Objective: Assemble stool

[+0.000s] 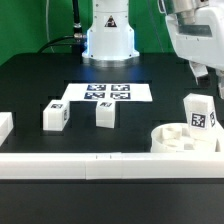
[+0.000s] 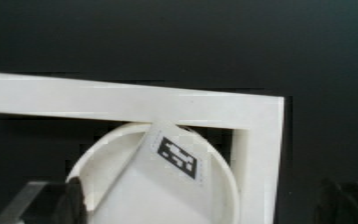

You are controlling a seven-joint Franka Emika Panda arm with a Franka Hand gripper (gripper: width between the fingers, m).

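Observation:
The round white seat (image 1: 178,140) lies at the exterior view's right, against the front rail. A white leg (image 1: 200,112) with a black-and-white tag stands upright in its far side. Two more tagged legs (image 1: 55,116) (image 1: 104,114) lie loose on the black table. My gripper (image 1: 204,66) hangs a little above the upright leg, apart from it. In the wrist view the seat (image 2: 123,175) and the tagged leg (image 2: 179,156) lie below, in the corner of the rails. My gripper (image 2: 197,204) is open, its dark fingers (image 2: 48,200) far apart with nothing gripped.
The marker board (image 1: 105,92) lies flat at the table's middle, in front of the robot base (image 1: 108,38). A long white rail (image 1: 90,162) runs along the front edge. Another white block (image 1: 4,126) sits at the exterior view's left edge. White rails (image 2: 140,100) meet in a corner beside the seat.

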